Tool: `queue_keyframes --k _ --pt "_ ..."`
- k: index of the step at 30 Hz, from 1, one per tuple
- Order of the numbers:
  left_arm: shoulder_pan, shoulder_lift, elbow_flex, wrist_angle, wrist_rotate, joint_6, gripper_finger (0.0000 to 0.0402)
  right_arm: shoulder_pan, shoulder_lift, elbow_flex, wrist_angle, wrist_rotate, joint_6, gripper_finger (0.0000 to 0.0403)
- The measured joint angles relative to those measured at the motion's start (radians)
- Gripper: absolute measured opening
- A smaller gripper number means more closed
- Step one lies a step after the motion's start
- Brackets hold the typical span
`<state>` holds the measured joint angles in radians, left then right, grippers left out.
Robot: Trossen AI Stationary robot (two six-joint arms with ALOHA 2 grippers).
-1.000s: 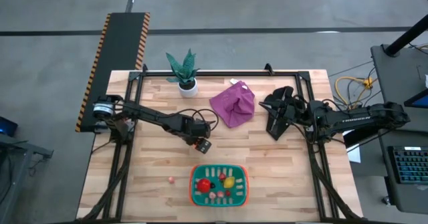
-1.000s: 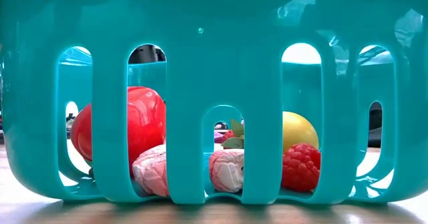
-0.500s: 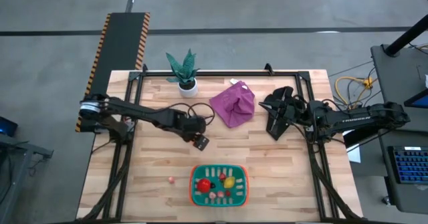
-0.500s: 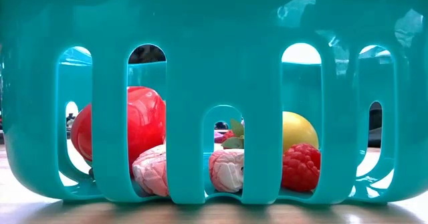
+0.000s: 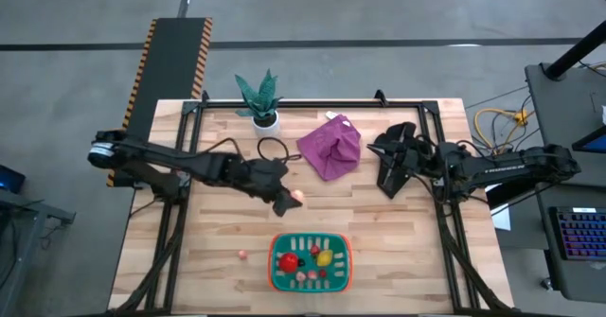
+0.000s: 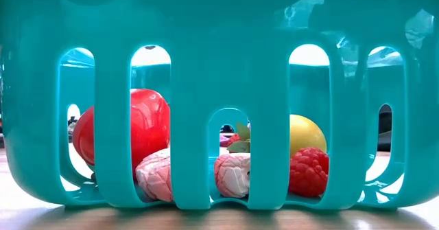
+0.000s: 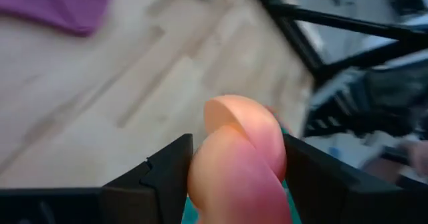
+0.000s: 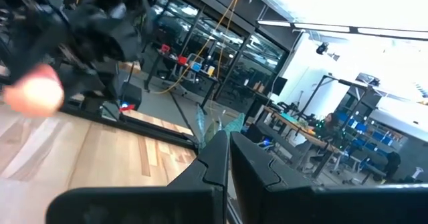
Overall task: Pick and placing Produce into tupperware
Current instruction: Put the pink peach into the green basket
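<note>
- Teal-green tupperware [image 5: 311, 264] with an orange-red rim, one only, at the near middle of the wooden table [image 5: 218, 232].
- Inside it, counted through the slots in the low view: one large red piece [image 6: 140, 130], one yellow round piece [image 6: 307, 134], one bumpy red berry [image 6: 309, 171], two pale pink pieces [image 6: 232, 174] at the front, one small piece with green leaves behind.
- One tiny pink piece [image 5: 242, 255] loose on the wood, just left of the tupperware.
- One peach-orange piece [image 7: 237, 160] clamped between the fingers of the left gripper [image 5: 287, 200], above the boards just beyond the tupperware's far side.
- Left arm stretched long from the table's left edge towards the centre, wrist angled down and to the right.
- Right gripper [image 5: 386, 184] parked over the right half of the table, fingers pressed together, pointing left towards the middle of the table, well apart from the tupperware.
- One purple cloth [image 5: 330, 148] and one green potted plant [image 5: 259, 98] along the far side.
</note>
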<state>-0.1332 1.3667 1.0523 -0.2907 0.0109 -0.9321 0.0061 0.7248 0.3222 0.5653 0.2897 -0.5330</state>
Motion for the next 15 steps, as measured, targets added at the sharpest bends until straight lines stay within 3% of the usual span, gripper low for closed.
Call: queue_keyframes --k 15 --pt "-0.217 0.122 0.0 0.229 -0.077 -0.057 0.0196 0.0 -0.024 0.0 0.0 0.0 0.03 0.0009"
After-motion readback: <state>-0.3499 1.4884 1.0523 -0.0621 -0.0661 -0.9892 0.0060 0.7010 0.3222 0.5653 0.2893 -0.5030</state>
